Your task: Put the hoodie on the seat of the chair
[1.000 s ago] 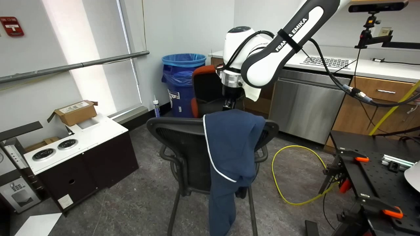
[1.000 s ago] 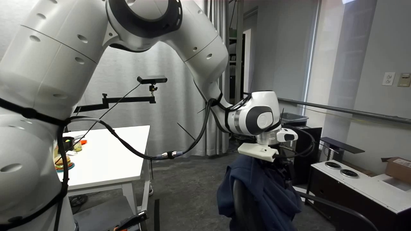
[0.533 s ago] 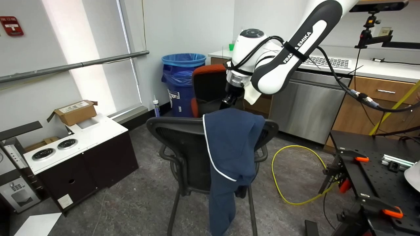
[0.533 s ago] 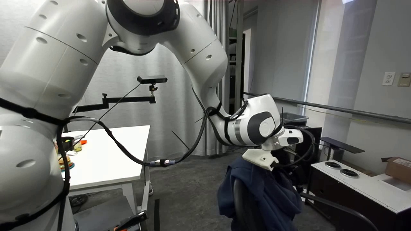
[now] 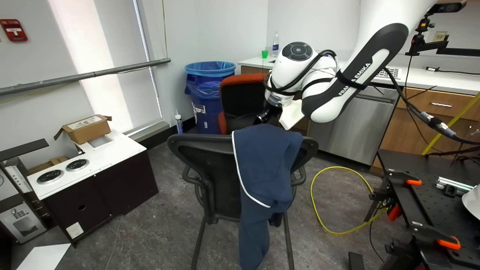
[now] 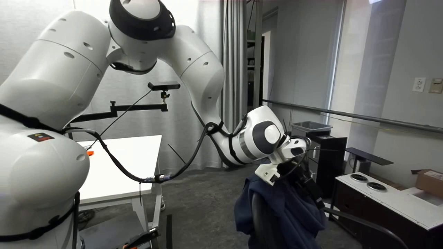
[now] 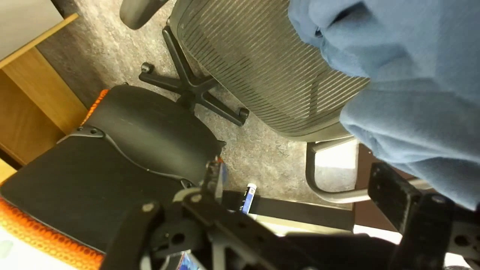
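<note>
One hoodie point(image 5: 266, 165) over one chair backrest point(image 5: 223, 176); one gripper point(image 7: 296, 176), two fingers point(image 7: 392, 198) apart

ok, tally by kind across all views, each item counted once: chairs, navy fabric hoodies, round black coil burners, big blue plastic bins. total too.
Chairs: 2 (black mesh-backed chair, orange-trimmed black chair)
Navy fabric hoodie: 1
Round black coil burners: 2
Big blue plastic bin: 1
Total: 6

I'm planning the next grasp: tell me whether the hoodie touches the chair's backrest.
Touching. An exterior view shows the hoodie draped over the chair's backrest, its cloth lying across the top edge.
</note>
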`<move>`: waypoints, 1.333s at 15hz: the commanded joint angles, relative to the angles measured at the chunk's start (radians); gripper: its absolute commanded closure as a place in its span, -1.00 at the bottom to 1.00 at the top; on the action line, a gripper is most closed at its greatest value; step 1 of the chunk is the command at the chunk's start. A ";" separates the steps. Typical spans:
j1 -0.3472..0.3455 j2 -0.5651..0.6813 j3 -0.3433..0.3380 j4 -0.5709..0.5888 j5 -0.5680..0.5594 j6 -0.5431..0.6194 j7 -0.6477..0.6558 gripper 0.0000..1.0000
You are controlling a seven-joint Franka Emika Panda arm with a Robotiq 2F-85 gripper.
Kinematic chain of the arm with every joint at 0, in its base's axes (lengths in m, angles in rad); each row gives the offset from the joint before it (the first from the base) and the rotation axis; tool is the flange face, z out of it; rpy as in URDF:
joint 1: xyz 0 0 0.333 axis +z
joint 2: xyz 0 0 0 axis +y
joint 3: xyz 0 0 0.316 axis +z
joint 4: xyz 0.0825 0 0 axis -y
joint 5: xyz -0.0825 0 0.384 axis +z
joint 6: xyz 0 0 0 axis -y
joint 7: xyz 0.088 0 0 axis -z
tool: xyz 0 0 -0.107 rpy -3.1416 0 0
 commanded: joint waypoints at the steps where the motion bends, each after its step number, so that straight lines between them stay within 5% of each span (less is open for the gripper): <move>1: 0.060 -0.008 -0.006 -0.054 0.043 0.001 -0.028 -1.00; 8: 0.031 -0.028 0.056 -0.072 0.089 0.011 -0.113 -1.00; 13: -0.144 -0.127 0.265 -0.110 0.139 0.004 -0.306 -1.00; 15: -0.234 -0.154 0.351 -0.115 0.150 -0.005 -0.374 -0.47; 17: -0.336 -0.176 0.454 -0.112 0.162 -0.015 -0.440 -0.17; 18: -0.387 -0.185 0.505 -0.111 0.172 -0.021 -0.478 -0.59; 20: -0.482 -0.195 0.601 -0.113 0.195 -0.030 -0.551 -0.87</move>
